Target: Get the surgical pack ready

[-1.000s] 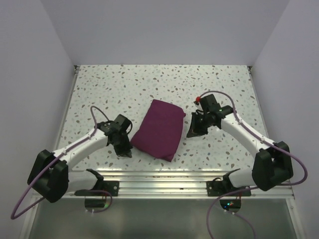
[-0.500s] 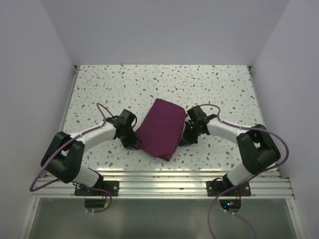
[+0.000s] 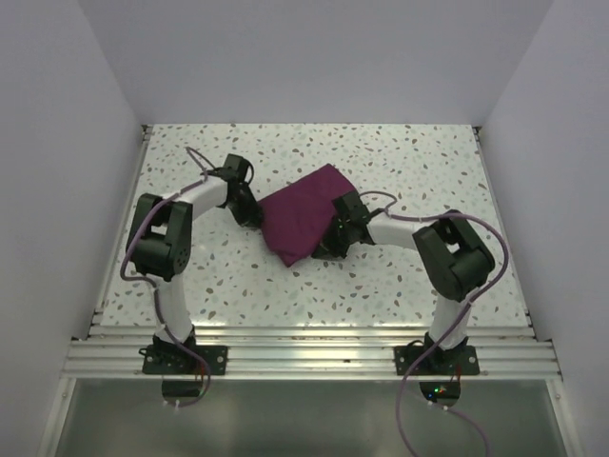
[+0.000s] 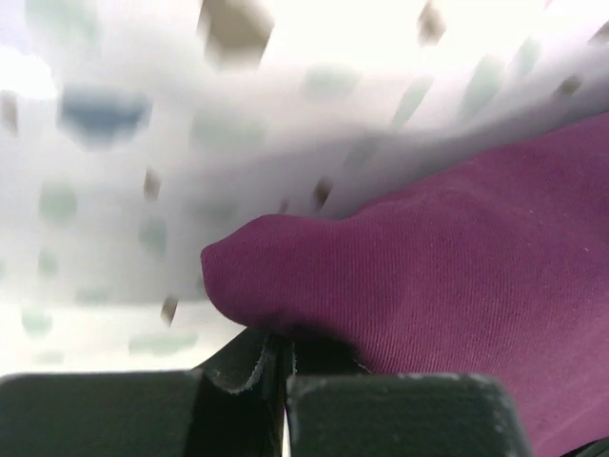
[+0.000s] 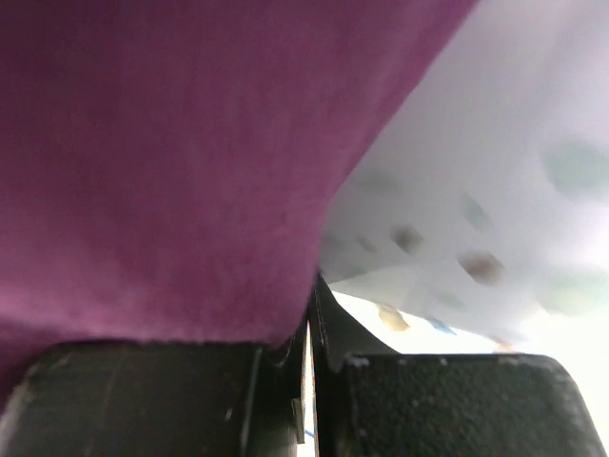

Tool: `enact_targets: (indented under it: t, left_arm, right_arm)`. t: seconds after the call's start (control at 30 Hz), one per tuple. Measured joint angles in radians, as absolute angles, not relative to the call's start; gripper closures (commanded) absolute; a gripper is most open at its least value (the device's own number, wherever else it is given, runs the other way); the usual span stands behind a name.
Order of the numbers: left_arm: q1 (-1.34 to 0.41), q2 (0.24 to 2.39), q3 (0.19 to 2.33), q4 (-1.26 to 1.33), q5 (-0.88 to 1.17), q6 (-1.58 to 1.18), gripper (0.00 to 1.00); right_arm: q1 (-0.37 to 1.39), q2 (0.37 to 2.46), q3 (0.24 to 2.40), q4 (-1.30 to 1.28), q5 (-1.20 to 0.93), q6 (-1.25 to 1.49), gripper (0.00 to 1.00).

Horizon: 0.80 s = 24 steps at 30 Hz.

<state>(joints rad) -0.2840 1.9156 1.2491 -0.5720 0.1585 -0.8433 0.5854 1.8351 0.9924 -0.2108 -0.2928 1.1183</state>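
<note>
Your pack point(image 3: 303, 211) lies slantwise between left gripper point(image 3: 253, 217) and right gripper point(image 3: 328, 246), each shut and pushing against its cloth (opposite edges).

Surgical pack point(image 3: 303, 221) blocks between left pincer point(image 3: 249, 217), right pincer point(image 3: 328, 246).

The left arm point(image 3: 164, 276) rises steeply from its base, folds hard at the elbow, and sends its forearm forward and inward. The left gripper point(image 3: 250, 215) sits low at the end. In the wrist view its fingers point(image 4: 390, 414) are pressed almost together, with only a thin slit between them. The right arm point(image 3: 447, 305) mirrors this pose, upright from the base and bent sharply, its forearm running inward to the left. The right gripper point(image 3: 329, 245) is also low and points toward the left one. Its fingers point(image 5: 428, 405) are likewise closed to a narrow slit.
</note>
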Motion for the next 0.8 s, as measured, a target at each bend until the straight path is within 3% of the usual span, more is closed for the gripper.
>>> enact_targets:
  t: [0.3,0.33,0.37,0.47,0.67,0.73,0.8]
  left_arm:
    - [-0.190,2.146,1.604,-0.625,0.189,-0.683,1.00]
    - [-0.183,2.160,1.631,-0.633,0.188,-0.666,0.94]
    - [-0.178,2.170,1.654,-0.637,0.182,-0.651,0.79]
    - [-0.164,2.148,1.643,-0.629,0.157,-0.617,0.57]
    - [-0.150,1.885,1.440,-0.622,0.121,-0.590,0.49]
    - [-0.149,1.781,1.392,-0.621,0.117,-0.585,0.48]
    - [-0.147,1.660,1.338,-0.620,0.110,-0.583,0.47]
  right_arm:
    - [0.622,1.937,1.126,-0.193,-0.263,1.150,1.00]
    - [0.629,1.943,1.133,-0.193,-0.263,1.150,1.00]
    - [0.635,1.946,1.139,-0.194,-0.263,1.148,1.00]
    - [0.650,1.944,1.143,-0.210,-0.262,1.125,1.00]
    - [0.652,1.808,1.096,-0.360,-0.200,0.982,1.00]
    - [0.646,1.747,1.088,-0.419,-0.181,0.934,0.94]
    - [0.638,1.689,1.086,-0.469,-0.156,0.877,0.82]
